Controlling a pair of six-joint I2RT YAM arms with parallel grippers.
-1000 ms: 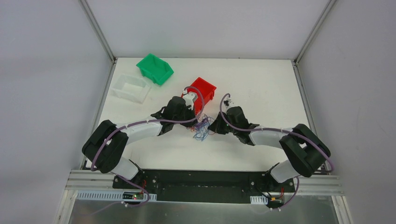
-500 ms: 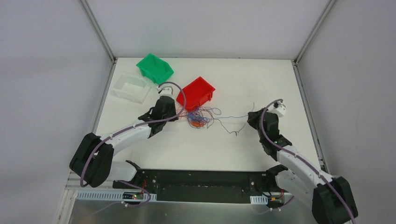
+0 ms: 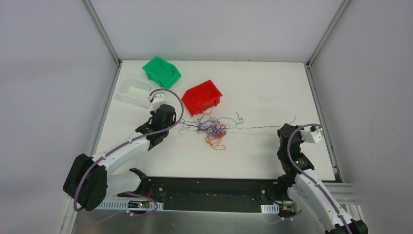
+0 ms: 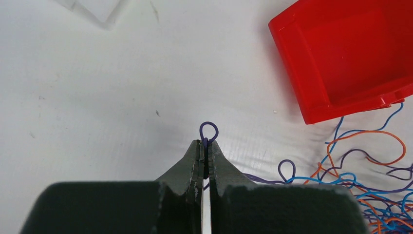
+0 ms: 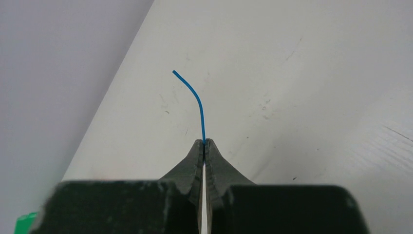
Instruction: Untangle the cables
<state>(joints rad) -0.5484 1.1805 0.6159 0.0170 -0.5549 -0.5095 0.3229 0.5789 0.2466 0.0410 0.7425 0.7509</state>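
Note:
The cables (image 3: 213, 129) lie as a loose tangle of blue, purple and orange strands in the middle of the table, just in front of the red bin (image 3: 202, 96). My left gripper (image 4: 206, 142) is shut on a purple cable, a small loop (image 4: 209, 131) of which pokes out past the tips. The tangle (image 4: 370, 170) spreads to its right. My right gripper (image 5: 204, 141) is shut on a blue cable, whose free end (image 5: 195, 100) curls beyond the tips. That blue strand (image 3: 258, 127) runs taut from the tangle to the right gripper (image 3: 285, 128).
A green bin (image 3: 161, 71) and a clear bin (image 3: 134, 91) stand at the back left, behind the left arm. The red bin (image 4: 350, 53) is open and holds nothing. The right arm is near the table's right edge (image 3: 324, 131).
Both arms have drawn apart from the middle: the left one leftwards, the right one far to the right. The tangle has loosened, and a blue strand is now stretched out of it.

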